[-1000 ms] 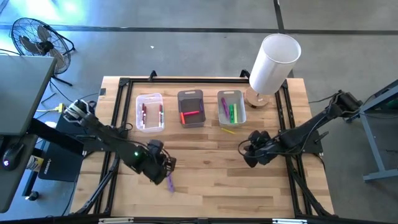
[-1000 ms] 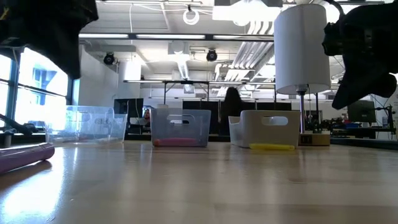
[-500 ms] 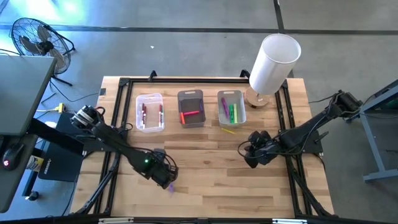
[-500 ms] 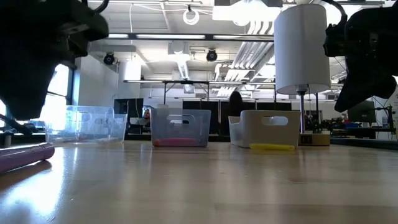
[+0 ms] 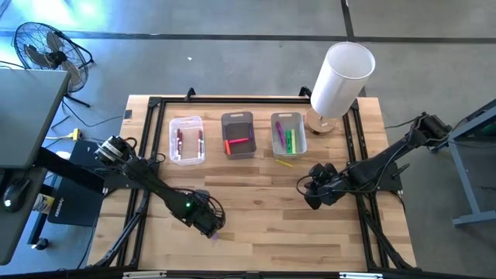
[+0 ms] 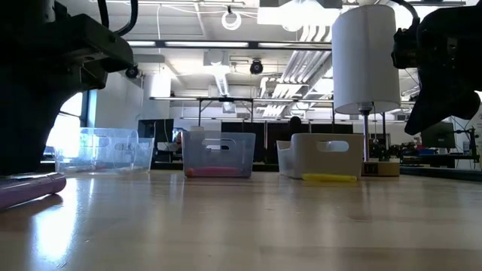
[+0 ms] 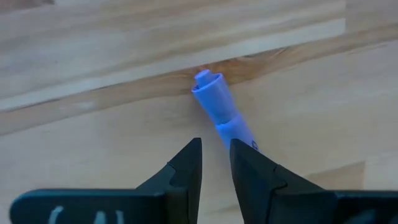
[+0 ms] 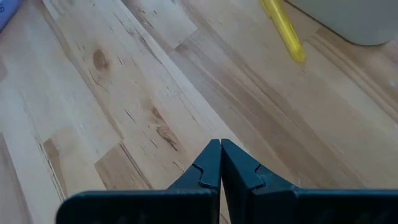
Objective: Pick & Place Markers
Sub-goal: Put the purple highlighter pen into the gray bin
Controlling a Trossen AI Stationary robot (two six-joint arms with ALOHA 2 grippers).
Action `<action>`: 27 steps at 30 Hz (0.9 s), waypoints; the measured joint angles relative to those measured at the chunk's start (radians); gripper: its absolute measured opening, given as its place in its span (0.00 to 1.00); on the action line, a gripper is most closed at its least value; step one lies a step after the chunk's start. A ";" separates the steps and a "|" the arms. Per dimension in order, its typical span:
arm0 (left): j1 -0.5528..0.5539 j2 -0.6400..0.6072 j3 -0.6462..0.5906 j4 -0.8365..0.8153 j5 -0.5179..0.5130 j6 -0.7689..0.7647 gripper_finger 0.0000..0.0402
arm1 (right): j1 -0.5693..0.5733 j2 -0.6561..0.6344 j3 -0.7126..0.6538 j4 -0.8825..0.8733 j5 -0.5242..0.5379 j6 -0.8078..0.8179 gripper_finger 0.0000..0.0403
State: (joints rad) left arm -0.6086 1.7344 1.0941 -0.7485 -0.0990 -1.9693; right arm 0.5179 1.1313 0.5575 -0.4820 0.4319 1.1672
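A purple marker (image 7: pixel 219 109) lies flat on the wood near the table's front left; in the low view it shows at the left edge (image 6: pixel 30 188). My left gripper (image 7: pixel 216 146) points down just above it, fingers a little open, and the marker's barrel runs under one fingertip. My right gripper (image 8: pixel 220 155) hangs shut over the table's right middle (image 5: pixel 311 194), touching nothing. A yellow marker (image 8: pixel 283 28) lies on the table in front of the white bin (image 5: pixel 288 133). More markers lie inside the three bins. My left gripper comes at the purple marker from above, pointing down. One fingertip (image 7: pixel 245 162) covers the barrel (image 7: pixel 239 132) partway along it, and nothing sits in the gap between the fingers. I cannot tell whether the finger touches the marker, which lies flat on the table.
A clear bin (image 5: pixel 187 139), a grey bin (image 5: pixel 238 135) and the white bin stand in a row at the far side. A tall white cylinder (image 5: pixel 341 77) stands at the far right corner. A dark frame (image 5: pixel 155 105) runs along the table's edges. Bare wood lies between the arms.
My left gripper has come down toward the table's near edge, tipping more steeply downward over the purple marker. The marker has stayed where it was.
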 joint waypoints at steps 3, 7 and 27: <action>0.003 0.000 0.000 0.001 -0.009 -0.003 0.20 | 0.000 0.000 0.000 0.000 -0.002 0.002 0.00; 0.007 0.000 0.000 0.005 -0.037 -0.031 0.20 | 0.000 0.000 0.000 0.000 -0.005 0.000 0.00; 0.007 0.000 0.000 -0.010 0.002 -0.010 0.20 | 0.000 0.000 0.000 -0.006 -0.018 -0.017 0.00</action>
State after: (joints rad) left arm -0.6018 1.7341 1.0943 -0.7582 -0.0971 -1.9798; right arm 0.5179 1.1316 0.5579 -0.4885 0.4137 1.1500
